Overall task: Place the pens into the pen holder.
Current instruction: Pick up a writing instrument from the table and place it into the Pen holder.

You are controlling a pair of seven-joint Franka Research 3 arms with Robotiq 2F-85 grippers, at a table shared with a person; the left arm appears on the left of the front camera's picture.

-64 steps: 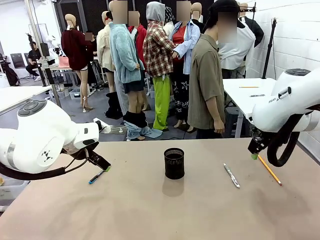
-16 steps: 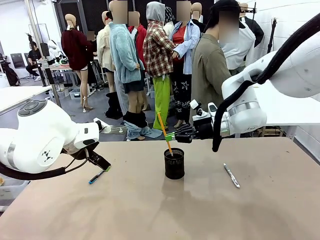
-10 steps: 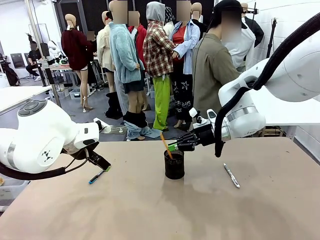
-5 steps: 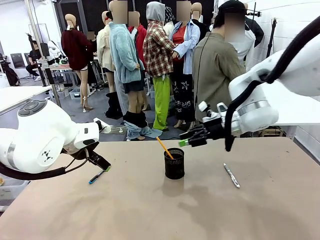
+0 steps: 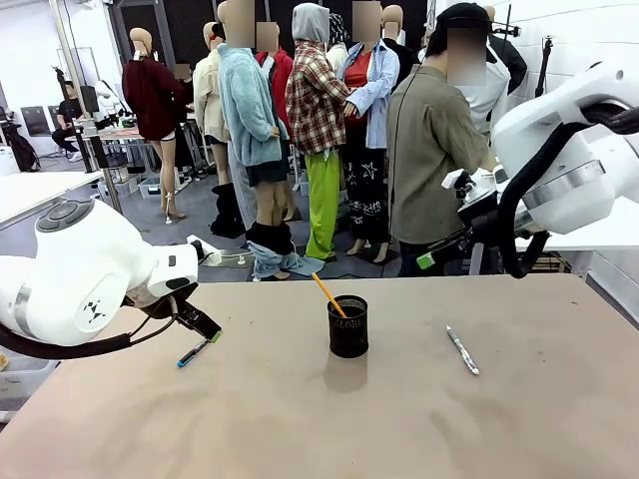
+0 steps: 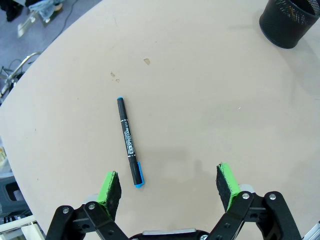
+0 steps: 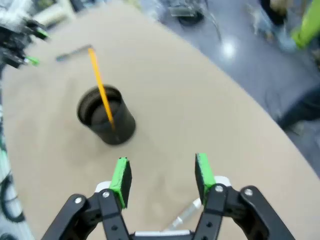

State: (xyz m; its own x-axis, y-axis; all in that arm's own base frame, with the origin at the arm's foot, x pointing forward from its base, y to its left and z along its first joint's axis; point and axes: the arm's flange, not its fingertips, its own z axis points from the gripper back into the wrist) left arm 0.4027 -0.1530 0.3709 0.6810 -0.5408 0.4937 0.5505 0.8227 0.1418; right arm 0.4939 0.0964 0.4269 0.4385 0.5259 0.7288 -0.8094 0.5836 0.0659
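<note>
Hovering left gripper point(image 6: 169, 182) spread, empty, over slim dark-blue marker point(image 6: 128, 141) | likely light, stiff, rolls; pinch mid-barrel | right gripper point(image 7: 162, 179) spread, empty.

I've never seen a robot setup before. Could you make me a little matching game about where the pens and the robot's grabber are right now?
Things:
1. orange pencil
2. silver pen
3. dark marker
4. right end effector

Places or states:
A. lying on the table near the open left end effector
B. standing tilted in the pen holder
C. open, raised above the table
D. lying on the table to the right of the pen holder

Pairs: 1-B, 2-D, 3-A, 4-C
</note>
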